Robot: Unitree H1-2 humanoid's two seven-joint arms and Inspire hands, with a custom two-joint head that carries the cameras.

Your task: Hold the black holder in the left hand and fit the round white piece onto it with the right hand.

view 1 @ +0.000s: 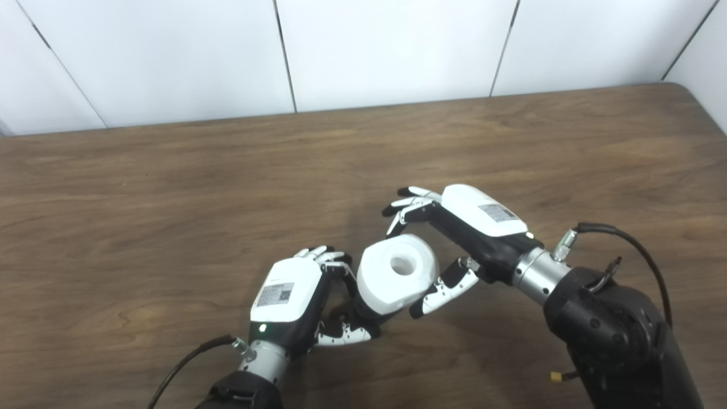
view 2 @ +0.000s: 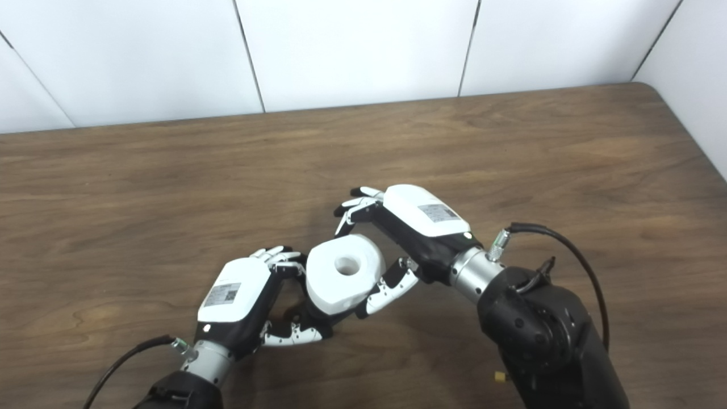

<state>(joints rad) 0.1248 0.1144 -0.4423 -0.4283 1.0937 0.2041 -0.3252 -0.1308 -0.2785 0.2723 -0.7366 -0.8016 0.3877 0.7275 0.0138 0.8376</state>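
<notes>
The round white piece (view 1: 397,272), a thick roll with a centre hole, sits tilted over the black holder (view 1: 365,314), which shows only as a dark bit under its lower left edge. My left hand (view 1: 298,301) is shut on the holder from the left, fingers curled under the roll. From the right, my right hand (view 1: 448,238) spans the white piece. Its fingers (view 1: 406,207) rest at the top rim and its thumb (view 1: 446,289) presses the lower right side. The same grouping appears in the right eye view: white piece (view 2: 341,275), left hand (view 2: 238,304), right hand (view 2: 397,233).
The brown wooden table (view 1: 170,216) carries nothing else in view. Its far edge meets a white panelled wall (view 1: 386,51), and its right corner shows at the upper right. Both forearms with cables enter from the bottom edge.
</notes>
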